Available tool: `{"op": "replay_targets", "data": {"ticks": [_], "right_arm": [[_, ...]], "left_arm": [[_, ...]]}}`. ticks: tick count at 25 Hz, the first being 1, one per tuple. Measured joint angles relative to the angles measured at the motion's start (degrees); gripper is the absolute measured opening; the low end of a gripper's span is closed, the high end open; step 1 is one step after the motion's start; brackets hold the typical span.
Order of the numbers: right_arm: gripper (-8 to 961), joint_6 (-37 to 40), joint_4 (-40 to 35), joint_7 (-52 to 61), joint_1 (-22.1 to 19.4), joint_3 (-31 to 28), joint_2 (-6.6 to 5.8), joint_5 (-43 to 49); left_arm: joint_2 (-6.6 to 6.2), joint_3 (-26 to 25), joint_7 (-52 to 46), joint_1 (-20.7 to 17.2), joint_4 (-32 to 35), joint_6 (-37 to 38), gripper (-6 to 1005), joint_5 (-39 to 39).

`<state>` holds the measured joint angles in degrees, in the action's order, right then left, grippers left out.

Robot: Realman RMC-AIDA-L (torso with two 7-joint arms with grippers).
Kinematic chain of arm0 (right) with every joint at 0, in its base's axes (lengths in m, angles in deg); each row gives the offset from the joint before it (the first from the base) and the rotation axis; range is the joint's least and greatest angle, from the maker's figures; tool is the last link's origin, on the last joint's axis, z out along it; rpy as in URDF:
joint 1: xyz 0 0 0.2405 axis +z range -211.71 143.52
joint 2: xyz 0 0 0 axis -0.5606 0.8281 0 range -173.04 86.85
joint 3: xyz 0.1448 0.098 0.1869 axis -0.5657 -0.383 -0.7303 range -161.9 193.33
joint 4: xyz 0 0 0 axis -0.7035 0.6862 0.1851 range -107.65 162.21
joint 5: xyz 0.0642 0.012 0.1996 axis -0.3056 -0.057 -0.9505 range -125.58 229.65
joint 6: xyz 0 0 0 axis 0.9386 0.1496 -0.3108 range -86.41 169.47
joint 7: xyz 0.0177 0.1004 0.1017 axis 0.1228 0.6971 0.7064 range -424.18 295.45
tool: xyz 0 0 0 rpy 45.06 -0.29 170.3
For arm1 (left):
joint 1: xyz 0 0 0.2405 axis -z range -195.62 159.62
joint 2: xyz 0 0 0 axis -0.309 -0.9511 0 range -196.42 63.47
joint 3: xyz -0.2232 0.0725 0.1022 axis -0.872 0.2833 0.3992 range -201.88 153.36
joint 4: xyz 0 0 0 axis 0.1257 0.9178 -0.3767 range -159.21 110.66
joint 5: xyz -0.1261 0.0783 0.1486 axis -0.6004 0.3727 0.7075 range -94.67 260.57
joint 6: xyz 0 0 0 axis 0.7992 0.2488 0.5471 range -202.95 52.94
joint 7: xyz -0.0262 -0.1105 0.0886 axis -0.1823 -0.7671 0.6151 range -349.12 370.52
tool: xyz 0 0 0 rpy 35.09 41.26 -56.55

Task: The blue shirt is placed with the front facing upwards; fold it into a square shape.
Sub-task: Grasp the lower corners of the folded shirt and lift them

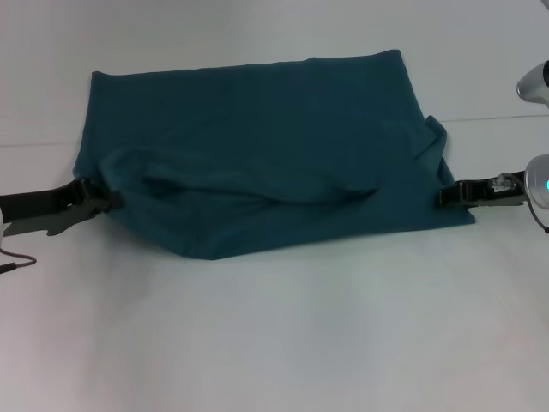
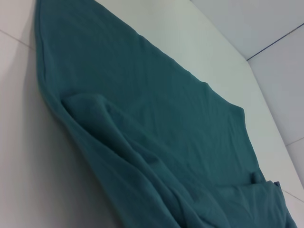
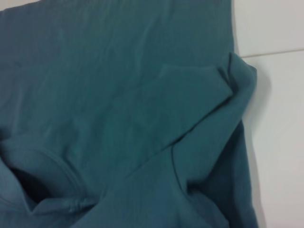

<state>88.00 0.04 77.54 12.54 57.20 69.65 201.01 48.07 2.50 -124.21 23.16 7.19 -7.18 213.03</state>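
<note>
At mid-surface lies the blue shirt [image 1: 266, 154], a dark teal-blue knit with a matte, soft-looking weave. No lettering shows; only plain cloth faces up. Its outline is a rough trapezoid: the far edge runs fairly straight, the near edge sags to a blunt point toward the robot's left. A long raised fold crosses the near half, forming a shadowed pocket between layers. At the robot's right side a sleeve flap bunches up into a small peak. The right wrist view shows a stitched seam curving across overlapped layers and a ribbed, rounded hem opening into a dark hollow. The left wrist view shows a rounded lobe of cloth lying over a smooth flat panel, with soft ridges running from it.

The left hand [image 1: 105, 199], black and angular, is raised above the surface [image 1: 274, 343] with its tips clenched on the shirt's left edge. The right hand [image 1: 448, 195] meets the right edge with its jaws still partly open. The surface is white, smooth and faintly glossy, with a thin seam line.
</note>
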Motion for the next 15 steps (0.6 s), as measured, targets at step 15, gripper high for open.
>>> {"op": "replay_targets", "data": {"ticks": [15], "right_arm": [[553, -1.86, 2.10, -0.64, 1.61, 0.61, 1.17, -0.47]], "left_arm": [[0.07, -0.13, 0.00, -0.11, 0.00, -0.31, 0, 0.00]]}}
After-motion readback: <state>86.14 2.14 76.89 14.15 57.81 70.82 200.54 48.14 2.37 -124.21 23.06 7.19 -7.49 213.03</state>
